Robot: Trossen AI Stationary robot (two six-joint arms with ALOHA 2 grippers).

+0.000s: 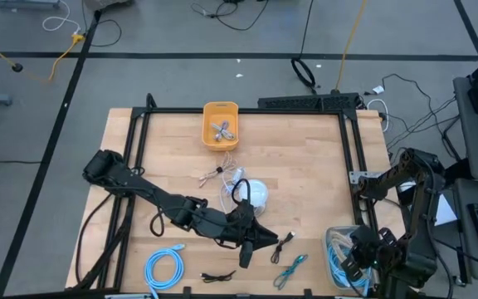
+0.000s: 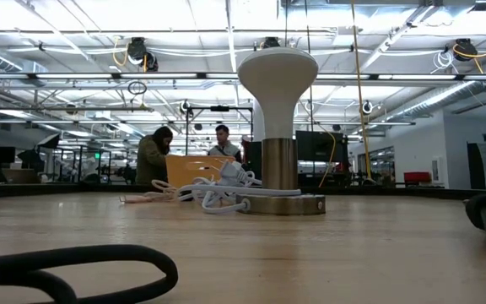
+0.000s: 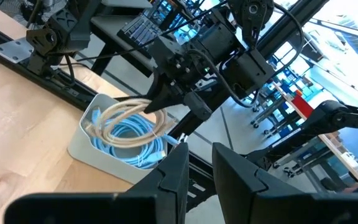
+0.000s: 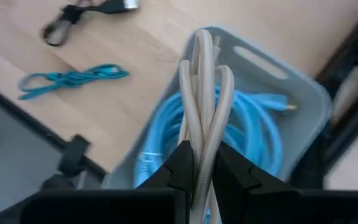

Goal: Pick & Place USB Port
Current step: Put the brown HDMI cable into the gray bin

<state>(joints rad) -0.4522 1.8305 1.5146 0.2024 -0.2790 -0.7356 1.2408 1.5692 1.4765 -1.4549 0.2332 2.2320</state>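
A wide workshop with ceiling lights and two people standing far behind frames the wooden worktop [image 1: 305, 178], which is bordered by a black rail frame and has most of its bare wood open along the far right and far left stretches. The left arm reaches diagonally across the near middle, its hand [image 1: 260, 238] high over the wood near the front edge, fingers [image 3: 173, 174] a narrow gap apart with nothing between them. The right arm is folded at the near right corner, where its hand [image 4: 202, 168] is closed around a beige cable [image 4: 205, 99] hanging over the grey bin [image 1: 336, 241] (blue coiled cable already lies inside). At centre stands a white lamp [image 2: 278, 93] with white cord bunched at its base. An orange bin [image 1: 220, 124] sits at the far edge. Near the front edge lie a light blue coil [image 1: 164, 267], a teal cable [image 1: 292, 267], and two small black cables [image 1: 285, 243], well apart.
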